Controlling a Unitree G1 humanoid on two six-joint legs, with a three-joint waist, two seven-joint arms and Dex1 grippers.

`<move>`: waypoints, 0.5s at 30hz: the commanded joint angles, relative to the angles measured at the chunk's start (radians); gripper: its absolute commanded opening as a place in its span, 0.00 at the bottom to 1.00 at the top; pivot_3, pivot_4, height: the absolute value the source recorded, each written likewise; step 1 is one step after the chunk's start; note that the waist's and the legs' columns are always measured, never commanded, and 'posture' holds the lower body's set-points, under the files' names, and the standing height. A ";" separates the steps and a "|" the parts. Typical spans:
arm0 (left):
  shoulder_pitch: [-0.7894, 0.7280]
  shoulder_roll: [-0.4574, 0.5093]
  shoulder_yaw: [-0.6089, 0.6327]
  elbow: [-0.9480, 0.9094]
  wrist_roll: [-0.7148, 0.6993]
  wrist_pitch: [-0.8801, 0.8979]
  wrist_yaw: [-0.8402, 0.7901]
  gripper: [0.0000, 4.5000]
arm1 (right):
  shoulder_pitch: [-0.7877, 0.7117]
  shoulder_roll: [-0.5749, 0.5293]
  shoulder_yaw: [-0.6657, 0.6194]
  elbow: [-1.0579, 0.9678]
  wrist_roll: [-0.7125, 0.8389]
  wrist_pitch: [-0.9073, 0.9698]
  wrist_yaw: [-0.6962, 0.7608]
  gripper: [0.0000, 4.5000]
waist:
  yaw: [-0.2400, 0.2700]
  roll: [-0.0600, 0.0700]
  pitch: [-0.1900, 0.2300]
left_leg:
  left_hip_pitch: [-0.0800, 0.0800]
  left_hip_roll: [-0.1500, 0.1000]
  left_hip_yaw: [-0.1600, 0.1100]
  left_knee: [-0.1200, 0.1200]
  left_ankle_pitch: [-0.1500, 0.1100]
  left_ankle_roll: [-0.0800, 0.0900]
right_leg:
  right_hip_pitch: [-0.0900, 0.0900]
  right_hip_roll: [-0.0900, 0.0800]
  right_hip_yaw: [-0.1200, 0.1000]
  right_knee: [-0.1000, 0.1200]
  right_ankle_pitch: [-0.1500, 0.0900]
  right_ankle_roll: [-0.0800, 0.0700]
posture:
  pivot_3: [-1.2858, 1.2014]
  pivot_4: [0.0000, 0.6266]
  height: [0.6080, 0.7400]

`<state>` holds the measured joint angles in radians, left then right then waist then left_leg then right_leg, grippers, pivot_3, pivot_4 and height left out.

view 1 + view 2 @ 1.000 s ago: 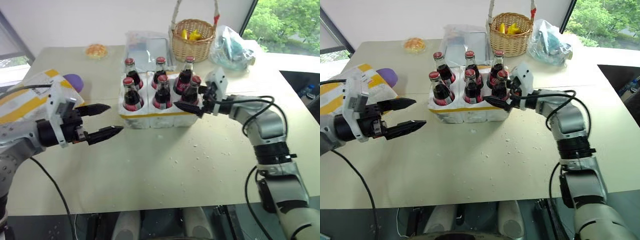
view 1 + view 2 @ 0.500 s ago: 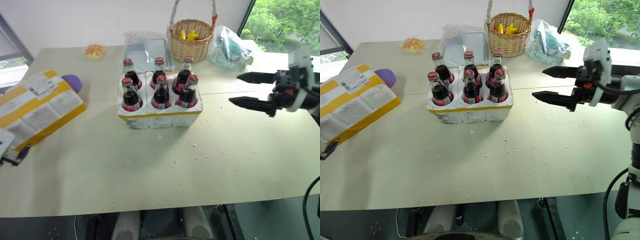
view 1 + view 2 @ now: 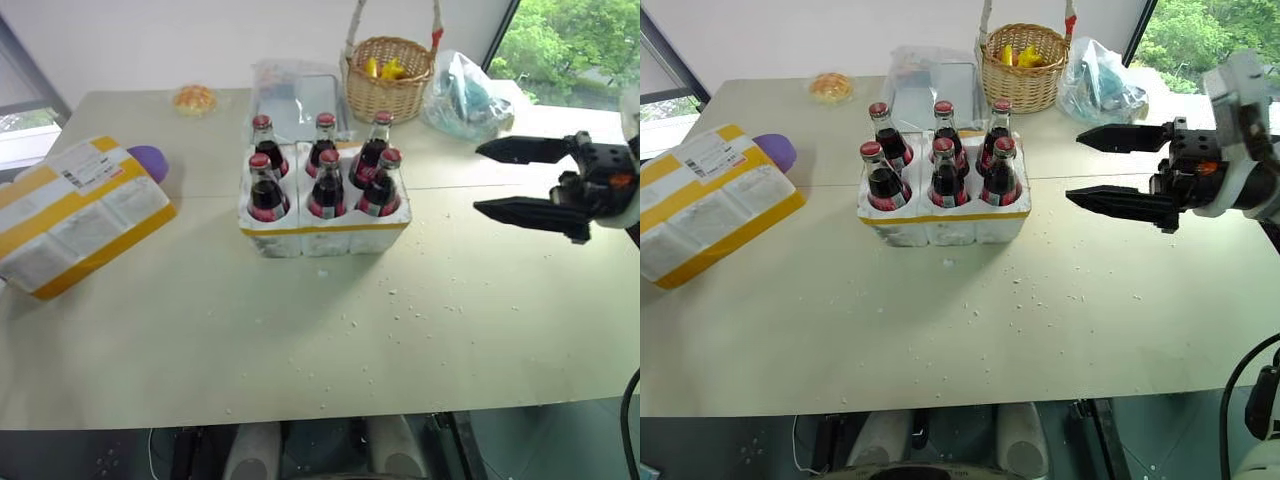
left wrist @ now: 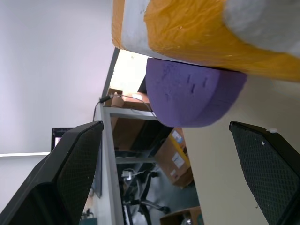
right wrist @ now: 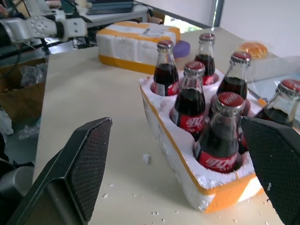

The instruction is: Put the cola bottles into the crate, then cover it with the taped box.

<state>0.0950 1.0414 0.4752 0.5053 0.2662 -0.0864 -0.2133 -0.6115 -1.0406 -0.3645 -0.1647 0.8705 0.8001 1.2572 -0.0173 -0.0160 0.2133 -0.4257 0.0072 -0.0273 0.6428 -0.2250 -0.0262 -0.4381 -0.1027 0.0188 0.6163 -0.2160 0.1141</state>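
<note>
Cola bottles, all six, stand upright in the wells of the crate near the middle of the counter. My right hand hangs above the counter to the crate's right, fingers spread wide and holding nothing. The taped box lies at the counter's left edge, touching a purple disc; my left hand, open and empty, points at them.

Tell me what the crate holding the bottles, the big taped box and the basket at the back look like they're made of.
The crate looks like matte white styrofoam: grainy, crumbly edges, white crumbs scattered on the table.
The taped box seems to be the same foam, wrapped in glossy yellow tape bands, with a paper label.
The basket looks like woven tan wicker, given its visible weave.
</note>
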 commanded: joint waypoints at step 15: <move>-0.576 0.058 -0.464 0.661 0.208 -0.274 0.193 1.00 | -0.003 -0.045 -0.088 -0.096 0.106 0.032 -0.093 0.99 | 0.006 -0.005 -0.003 | 0.000 0.000 0.000 0.004 0.000 0.000 | 0.002 0.001 0.000 0.002 0.004 0.007 | 0.52 0.24 0.98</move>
<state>-0.4602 1.0639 0.0263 1.1421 0.4596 -0.3441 -0.0475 -0.6101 -1.0628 -0.4110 -0.2400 0.9570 0.8407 1.1675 -0.0110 -0.0209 0.2104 -0.4254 0.0071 -0.0271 0.6466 -0.2248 -0.0263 -0.4360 -0.1017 0.0184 0.6188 -0.2115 0.1216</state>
